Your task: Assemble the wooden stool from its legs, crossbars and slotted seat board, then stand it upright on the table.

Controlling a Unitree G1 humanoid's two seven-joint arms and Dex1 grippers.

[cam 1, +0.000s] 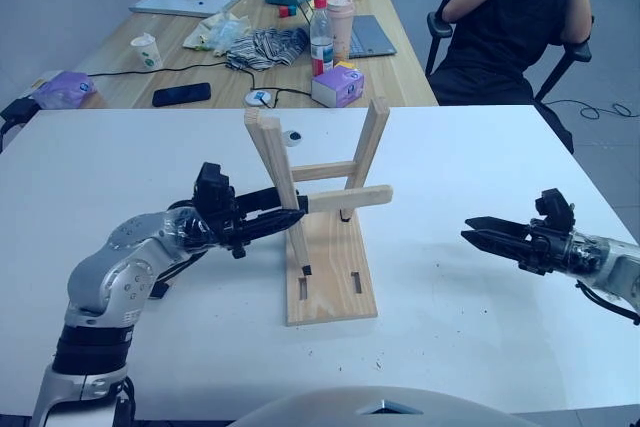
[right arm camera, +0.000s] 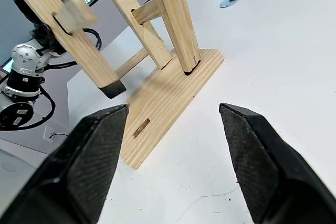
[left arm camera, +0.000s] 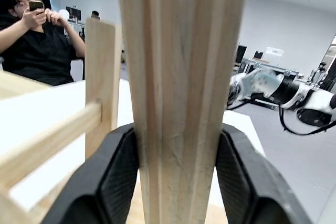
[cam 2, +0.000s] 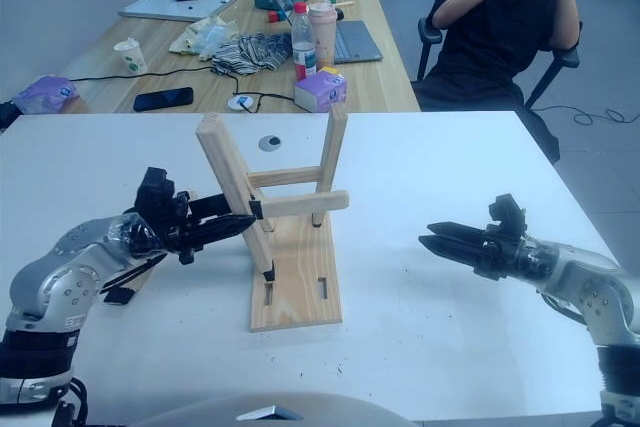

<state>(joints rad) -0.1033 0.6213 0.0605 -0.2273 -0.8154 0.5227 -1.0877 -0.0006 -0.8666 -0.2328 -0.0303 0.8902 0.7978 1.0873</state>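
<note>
So left fingers (left arm camera: 115,182) clamp the tilted leg (cam 1: 270,152) over the board (cam 1: 340,307); right fingers (right arm camera: 100,150) sit part open, well right of it.

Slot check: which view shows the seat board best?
Left eye view: whole seat board from above, two empty slots plain. Right eye view matches. Right wrist view: low, close slant, one slot. Left wrist view: the gripped leg in front.

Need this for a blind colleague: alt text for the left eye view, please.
The left tool clamps a loose, leaning wooden leg in the air above the slotted seat board lying flat on a white table. The right tool hovers open to the right, clear of the wood.
</note>
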